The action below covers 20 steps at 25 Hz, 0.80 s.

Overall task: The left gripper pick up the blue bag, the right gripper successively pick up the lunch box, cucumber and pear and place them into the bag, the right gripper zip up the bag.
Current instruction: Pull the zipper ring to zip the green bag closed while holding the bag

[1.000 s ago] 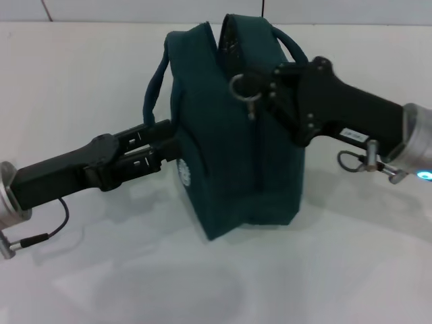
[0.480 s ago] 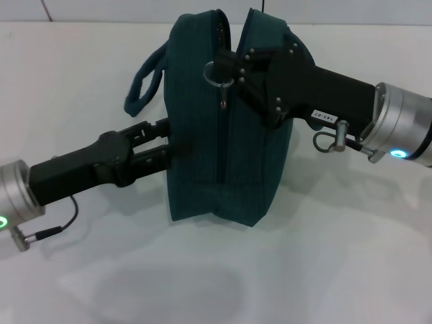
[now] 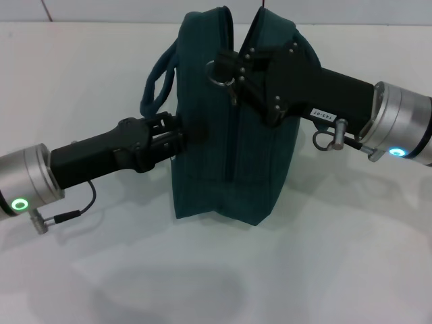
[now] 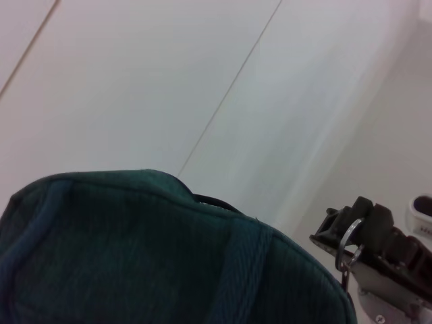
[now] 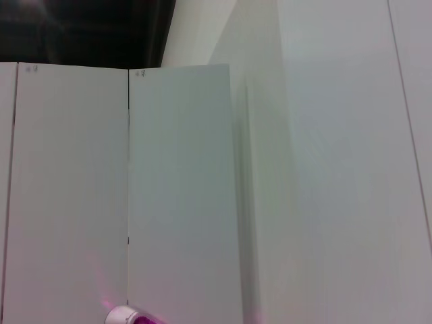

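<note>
two grippers flank your blue bag [image 3: 229, 155], upright on the white table [image 3: 337, 270]: the left gripper [image 3: 182, 135] is closing on its side fabric, the right gripper [image 3: 226, 69] pinches the zipper's ring pull [image 3: 217, 73] up top.

Head and left wrist: shared bag [image 3: 229, 162]
</note>
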{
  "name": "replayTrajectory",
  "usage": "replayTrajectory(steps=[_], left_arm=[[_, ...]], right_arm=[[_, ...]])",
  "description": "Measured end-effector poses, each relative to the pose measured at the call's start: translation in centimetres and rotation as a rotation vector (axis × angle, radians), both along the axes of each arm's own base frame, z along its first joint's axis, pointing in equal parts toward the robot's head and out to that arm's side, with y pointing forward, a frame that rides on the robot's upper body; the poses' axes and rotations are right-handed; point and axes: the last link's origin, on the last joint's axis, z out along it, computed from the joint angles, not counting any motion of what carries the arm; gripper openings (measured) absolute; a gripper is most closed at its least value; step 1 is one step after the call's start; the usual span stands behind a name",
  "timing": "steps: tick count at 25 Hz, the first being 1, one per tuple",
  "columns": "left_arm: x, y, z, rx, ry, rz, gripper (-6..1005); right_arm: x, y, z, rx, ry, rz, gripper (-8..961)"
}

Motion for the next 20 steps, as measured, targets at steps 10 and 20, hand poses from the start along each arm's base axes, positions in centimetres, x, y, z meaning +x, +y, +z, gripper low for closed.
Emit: replayTrajectory(steps=[10,20], left_arm=[[0.1,0.2,-0.1,0.01,0.011,-0.015,227],[0.3,-0.2,-0.7,-0.039,0.046,-0.052,83]], right_arm=[[0.2,0.0,0.2,0.006,0.005,-0.009,16],[0.6,0.9,1.7,0.041,0.084,-0.081,16]])
